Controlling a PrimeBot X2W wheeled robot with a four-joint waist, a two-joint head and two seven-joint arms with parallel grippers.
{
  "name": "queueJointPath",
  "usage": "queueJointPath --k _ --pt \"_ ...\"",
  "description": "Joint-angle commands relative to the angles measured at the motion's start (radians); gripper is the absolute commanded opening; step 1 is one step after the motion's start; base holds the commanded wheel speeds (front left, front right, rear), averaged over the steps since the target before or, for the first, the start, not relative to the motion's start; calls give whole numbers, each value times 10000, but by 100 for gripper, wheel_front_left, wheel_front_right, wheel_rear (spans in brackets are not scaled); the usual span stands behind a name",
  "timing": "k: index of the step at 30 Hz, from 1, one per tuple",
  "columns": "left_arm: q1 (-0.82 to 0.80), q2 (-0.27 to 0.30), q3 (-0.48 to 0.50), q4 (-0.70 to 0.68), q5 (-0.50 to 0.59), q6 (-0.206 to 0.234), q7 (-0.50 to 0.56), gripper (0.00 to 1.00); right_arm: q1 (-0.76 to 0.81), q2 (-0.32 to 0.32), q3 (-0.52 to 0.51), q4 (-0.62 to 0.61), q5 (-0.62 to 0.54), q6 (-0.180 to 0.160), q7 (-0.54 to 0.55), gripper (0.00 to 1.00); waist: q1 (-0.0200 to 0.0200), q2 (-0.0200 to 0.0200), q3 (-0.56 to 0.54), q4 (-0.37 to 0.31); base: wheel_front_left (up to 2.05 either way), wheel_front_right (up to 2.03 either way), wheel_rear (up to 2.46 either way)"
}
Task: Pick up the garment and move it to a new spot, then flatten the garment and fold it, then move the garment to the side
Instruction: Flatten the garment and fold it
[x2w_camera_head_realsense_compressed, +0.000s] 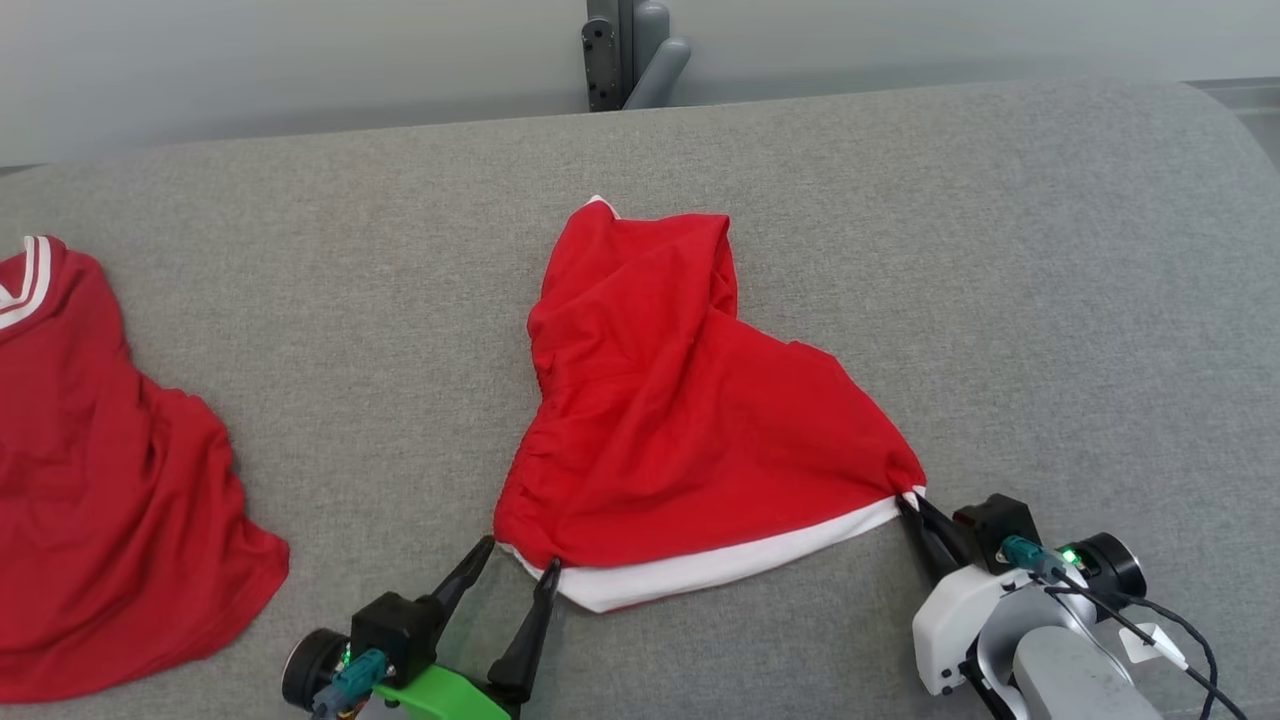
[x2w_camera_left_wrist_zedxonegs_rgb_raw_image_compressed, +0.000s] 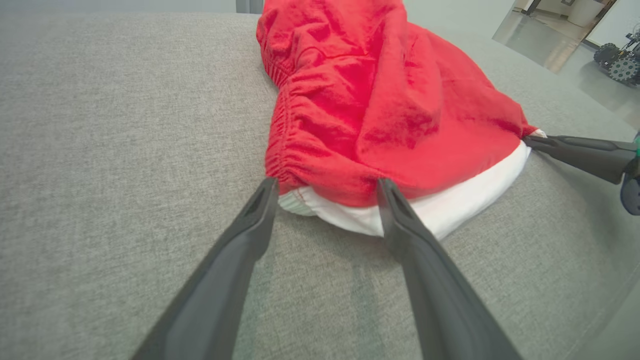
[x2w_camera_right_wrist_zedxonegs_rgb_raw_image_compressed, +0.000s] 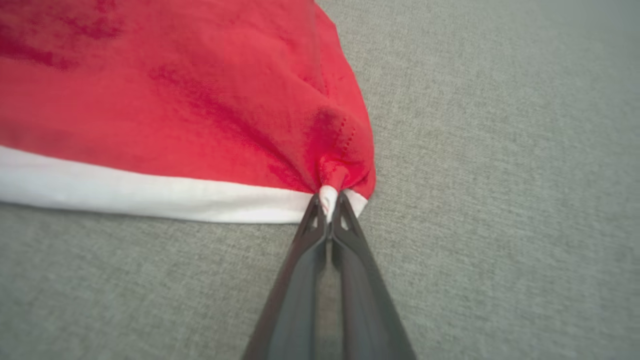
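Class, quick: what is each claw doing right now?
Left claw: open, tips at a corner of the red garment, holding nothing.
Right claw: shut on the garment's other near corner.

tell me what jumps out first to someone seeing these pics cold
The bright red garment with a white hem, heaped in the middle of the grey padded surface, grabs the eye first. The right gripper is pinched shut on its near right corner, while the left gripper stands open at the near left corner. A second red garment lies at the far left.
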Motion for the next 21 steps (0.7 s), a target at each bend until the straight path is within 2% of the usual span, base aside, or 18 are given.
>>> queueJointPath --k 1,11,21 --pt "-314 146 -159 26 90 -23 -7 100 -13 -163 -147 167 -89 -25 157 0 0 53 60 -3 0 0 0" --pt "-963 675 -1255 305 -374 -23 -6 100 -194 -175 -747 228 -242 -25 224 0 0 53 214 -157 0 0 0" --pt "-1059 801 -1274 524 -546 -21 -7 100 -165 -30 -893 361 -441 -24 157 0 0 53 197 -220 0 0 0"
